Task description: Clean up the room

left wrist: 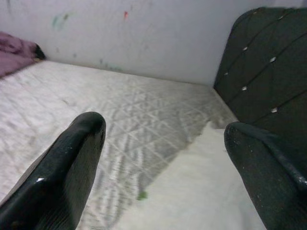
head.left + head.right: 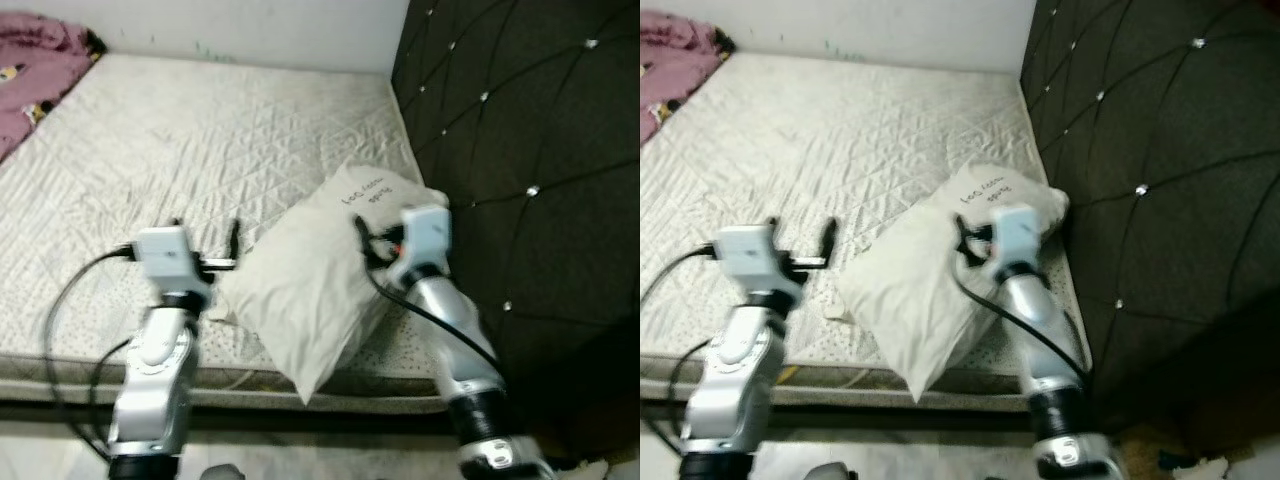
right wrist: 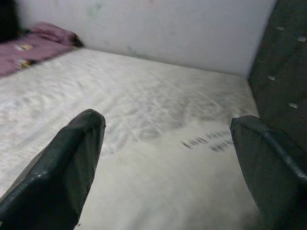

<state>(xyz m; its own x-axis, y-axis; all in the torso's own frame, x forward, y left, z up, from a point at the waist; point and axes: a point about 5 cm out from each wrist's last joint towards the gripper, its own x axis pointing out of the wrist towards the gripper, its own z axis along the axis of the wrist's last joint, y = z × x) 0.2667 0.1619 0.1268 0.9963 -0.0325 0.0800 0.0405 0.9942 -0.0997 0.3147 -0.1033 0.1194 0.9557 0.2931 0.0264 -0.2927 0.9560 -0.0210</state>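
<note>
Two grippers: both spread wide, gripping nothing
Pillow [image 2: 315, 290]: lying between left gripper [image 2: 205, 232] and right gripper [image 2: 362, 238], on mattress [image 2: 180, 150]

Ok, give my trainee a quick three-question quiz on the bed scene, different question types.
1. True or false: the pillow lies on the mattress beside the dark headboard.
2. Which pincer hangs over the pillow: A left, B right?
3. Fill in: the bedding bunched at the far corner is ___.

Key: 1 true; 2 B; 3 pink.
</note>
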